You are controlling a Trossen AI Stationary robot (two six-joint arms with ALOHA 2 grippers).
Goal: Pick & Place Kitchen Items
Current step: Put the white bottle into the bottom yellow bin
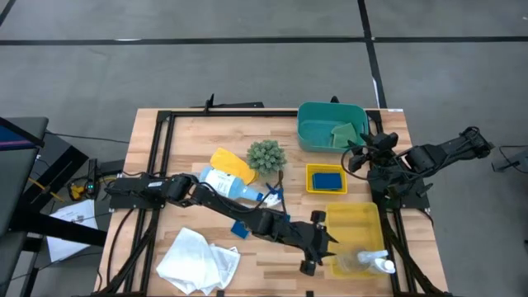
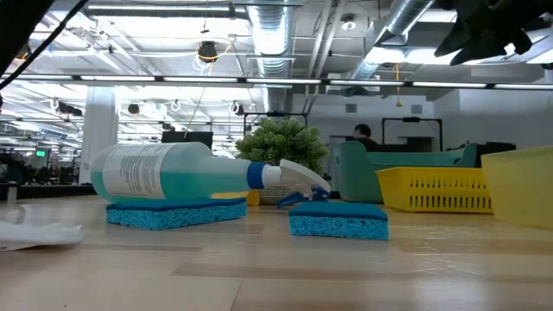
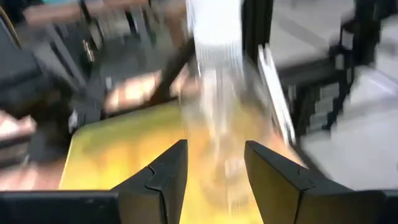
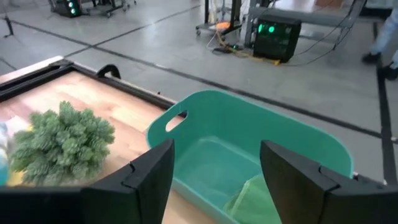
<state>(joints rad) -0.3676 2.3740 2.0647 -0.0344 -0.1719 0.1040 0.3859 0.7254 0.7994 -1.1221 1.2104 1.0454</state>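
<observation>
My left gripper [image 1: 330, 252] reaches over the near-right yellow bin [image 1: 355, 221] and is part open above a clear cup [image 1: 367, 262], which lies lengthwise inside the bin. My right gripper [image 4: 214, 162] stands open beside the teal bin [image 1: 318, 124], with nothing between its fingers. A green sponge [image 1: 345, 132] lies in the teal bin. A blue sponge [image 1: 327, 178] fills a small yellow basket. The spray bottle [image 2: 173, 173] lies on its side on another blue sponge [image 2: 173, 214]. A yellow sponge [image 1: 231, 162] and a white cloth [image 1: 198, 257] lie on the table. My left gripper has nothing between its two fingers [image 3: 168, 171]. The fingers come nearly level from the table's left. The cup lies ahead of them toward the table's right, on the bin's floor.
A spiky green plant ball [image 1: 266, 155] sits at mid-table, behind the left arm. A third blue sponge [image 2: 337, 220] lies near the spray bottle's trigger. A black frame [image 1: 165, 115] runs along the table's edges. There is bare wood near the front middle [image 1: 272, 272].
</observation>
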